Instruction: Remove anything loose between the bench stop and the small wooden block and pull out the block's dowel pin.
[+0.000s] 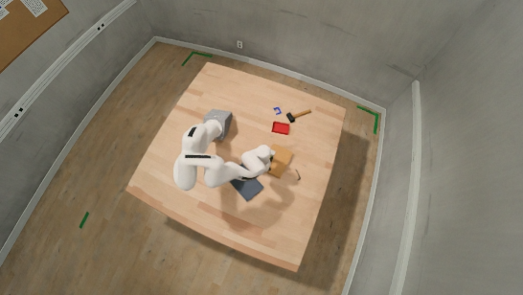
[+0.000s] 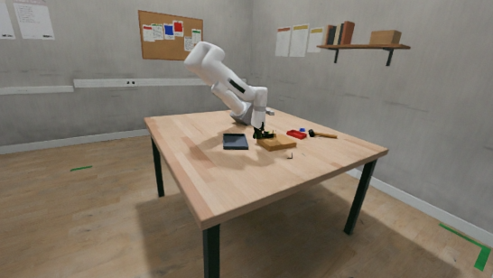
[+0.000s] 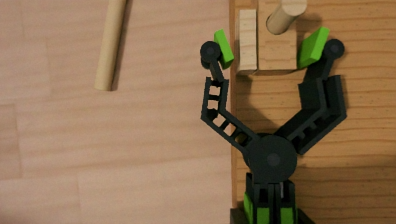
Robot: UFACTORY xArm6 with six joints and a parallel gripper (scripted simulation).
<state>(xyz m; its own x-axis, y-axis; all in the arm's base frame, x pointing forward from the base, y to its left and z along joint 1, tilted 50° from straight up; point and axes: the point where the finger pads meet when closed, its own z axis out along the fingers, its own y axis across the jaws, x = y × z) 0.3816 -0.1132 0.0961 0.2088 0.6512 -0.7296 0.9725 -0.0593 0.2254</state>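
Observation:
In the wrist view the bench board (image 3: 310, 130) (image 1: 284, 158) (image 2: 281, 143) fills the right side. The pale narrow bench stop (image 3: 247, 42) stands at its left edge. The small wooden block (image 3: 276, 52) lies touching the stop, with nothing between them. The dowel pin (image 3: 285, 15) stands in the block's hole. My gripper (image 3: 270, 212) (image 1: 269, 166) (image 2: 261, 134) is shut on the handles of the black spring clamp (image 3: 272, 157). The clamp's green jaw pads are spread open, one left of the stop and one right of the block. My fingers are mostly out of view.
A loose wooden dowel (image 3: 111, 45) lies on the table left of the board. A dark grey tray (image 1: 246, 188) (image 2: 235, 141), a red box (image 1: 281, 127) (image 2: 296, 134), a hammer (image 1: 299, 115) (image 2: 321, 134), a small blue piece (image 1: 280, 112) and a small dark item (image 1: 297, 174) (image 2: 290, 156) lie around the board.

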